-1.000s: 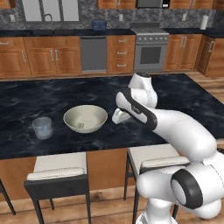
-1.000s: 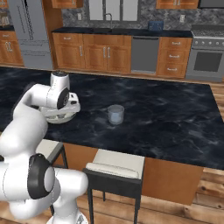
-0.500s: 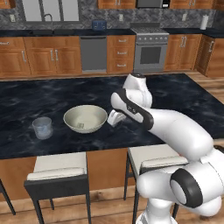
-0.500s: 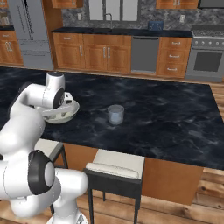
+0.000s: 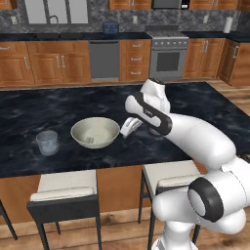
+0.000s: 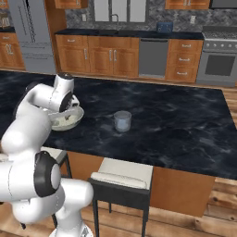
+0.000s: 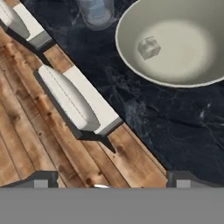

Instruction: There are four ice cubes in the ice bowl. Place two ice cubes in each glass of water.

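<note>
since the frame a second ago the arm has barely moved, and the gripper (image 5: 130, 128) still sits close to the right rim of the ice bowl (image 5: 95, 132); bowl and glass have not shifted. in the hand view the two dark fingertips (image 7: 42, 178) stand far apart at the bottom corners with nothing between them: jaws wide, holding nothing.

ice bowl rests on the dark marble counter, upright. one ice cube (image 7: 149, 47) lies on the bowl floor, off centre; in the left base view a small pale speck (image 5: 91, 141) marks the same spot. whether more cubes are in the bowl cannot be told at this resolution, though the hand view shows one.

one glass of water (image 5: 48, 142) stands well to the left of the bowl, apart from it, near the front edge. in the right base view the other glass (image 6: 122, 121) stands alone on the counter, right of the bowl (image 6: 67, 119), which is partly hidden behind the arm. contents of either glass too faint to read.

two stools with pale seats (image 5: 63, 188) stand tucked below the counter edge. wooden floor (image 7: 30, 140) visible beneath the hand.
</note>
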